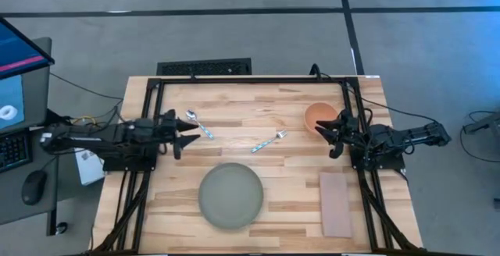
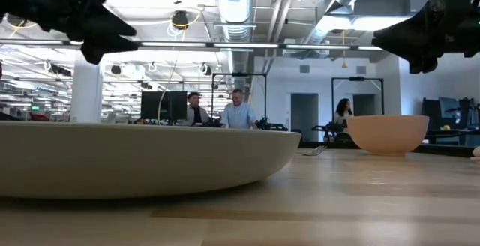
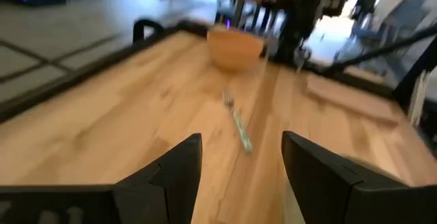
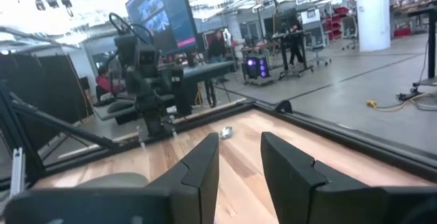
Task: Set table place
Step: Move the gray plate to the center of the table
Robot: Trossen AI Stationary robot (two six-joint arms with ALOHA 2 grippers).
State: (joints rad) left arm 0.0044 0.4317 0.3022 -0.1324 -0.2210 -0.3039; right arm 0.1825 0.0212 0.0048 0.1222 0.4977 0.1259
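The wooden table (image 1: 258, 104) is carrying the grey-green plate (image 1: 230, 196) at 6 o'clock, napkin (image 1: 337, 204) at 4, orange bowl (image 1: 320, 116) at 2, fork (image 1: 269, 141) centrally, spoon (image 1: 199, 122) at 10. The left gripper (image 1: 186, 134) is hovering released beside the spoon; the right gripper (image 1: 331, 136), seemingly parted and empty, is hanging by the bowl

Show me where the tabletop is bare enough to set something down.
Bare wood lies between the plate and napkin, and left of the plate. The far half is crowded: spoon, fork, bowl, with the left gripper and right gripper hovering there.
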